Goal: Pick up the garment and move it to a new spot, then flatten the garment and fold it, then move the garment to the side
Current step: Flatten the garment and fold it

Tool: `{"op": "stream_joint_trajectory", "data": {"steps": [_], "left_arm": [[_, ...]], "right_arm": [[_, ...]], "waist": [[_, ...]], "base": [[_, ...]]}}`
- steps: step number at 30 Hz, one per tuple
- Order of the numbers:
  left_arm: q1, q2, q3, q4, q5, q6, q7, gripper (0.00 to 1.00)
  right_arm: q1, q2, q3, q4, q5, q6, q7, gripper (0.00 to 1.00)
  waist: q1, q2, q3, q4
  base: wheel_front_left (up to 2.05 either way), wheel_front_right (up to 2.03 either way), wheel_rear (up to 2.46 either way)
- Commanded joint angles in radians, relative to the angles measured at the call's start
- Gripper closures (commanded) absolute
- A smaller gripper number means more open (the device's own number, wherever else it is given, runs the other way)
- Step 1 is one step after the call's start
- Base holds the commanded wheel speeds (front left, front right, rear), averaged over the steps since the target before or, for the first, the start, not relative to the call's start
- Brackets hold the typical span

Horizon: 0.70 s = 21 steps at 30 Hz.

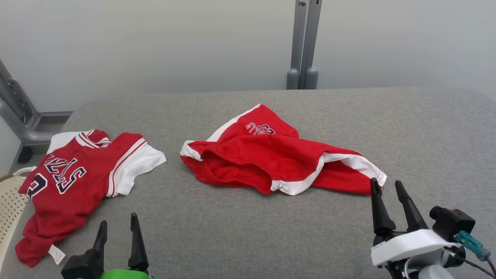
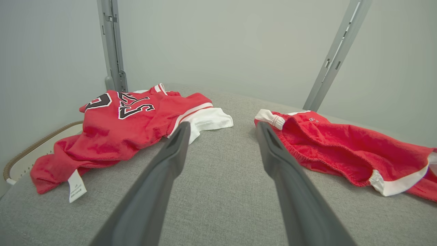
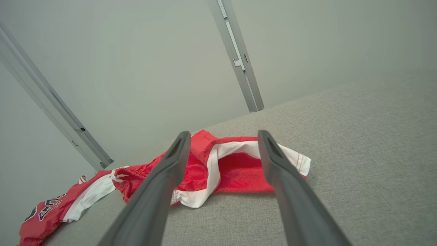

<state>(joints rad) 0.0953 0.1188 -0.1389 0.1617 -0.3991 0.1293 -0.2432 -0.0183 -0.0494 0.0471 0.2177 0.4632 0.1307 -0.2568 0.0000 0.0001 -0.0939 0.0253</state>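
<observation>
Left end effector (image 1: 118, 219) upright near jersey (image 1: 77, 174); right end effector (image 1: 386, 182) just beside shorts (image 1: 271, 155), right hem. Both fingers apart, empty. Basket (image 1: 11, 205) far left, contents hidden.

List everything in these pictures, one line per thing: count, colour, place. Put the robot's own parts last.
shorts: one, red with white trim, crumpled at the middle of the table
jersey: one, red with white sleeves and dark lettering, on the table's left part
tag: one, white, at the jersey's near hem
table: one, grey fabric top, under both garments
basket: one, cream, perforated, past the table's left edge
upright posts: two, grey metal, behind the table's far edge
frame: one, grey metal, far left
left gripper: one, dark fingers, open, near the jersey, empty
right gripper: one, dark fingers, open, by the shorts' right end, empty
</observation>
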Motion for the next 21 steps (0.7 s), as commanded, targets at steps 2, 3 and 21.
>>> {"op": "stream_joint_trajectory", "data": {"steps": [2, 3, 21], "left_arm": [[0.020, 0.017, 0.000, -0.008, 0.013, 0.002, 0.001, 0.00], [0.026, 0.025, -0.002, -0.008, 0.016, -0.002, 0.003, 0.00], [0.111, 0.083, -0.058, -0.012, 0.052, 0.001, 0.063, 0.00]], "right_arm": [[0.013, -0.002, 0.006, -0.012, -0.044, 0.000, -0.005, 0.00], [0.020, -0.003, 0.008, -0.012, -0.064, 0.000, -0.005, 0.00], [0.118, -0.002, -0.029, -0.035, -0.295, 0.000, 0.080, 0.00]], "waist": [[0.0000, -0.0001, -0.009, -0.006], [0.0000, -0.0001, -0.012, -0.007], [0.0000, -0.0001, -0.028, -0.024]], "base": [[0.00, 0.00, 0.00], [0.00, 0.00, 0.00], [0.00, 0.00, 0.00]]}}
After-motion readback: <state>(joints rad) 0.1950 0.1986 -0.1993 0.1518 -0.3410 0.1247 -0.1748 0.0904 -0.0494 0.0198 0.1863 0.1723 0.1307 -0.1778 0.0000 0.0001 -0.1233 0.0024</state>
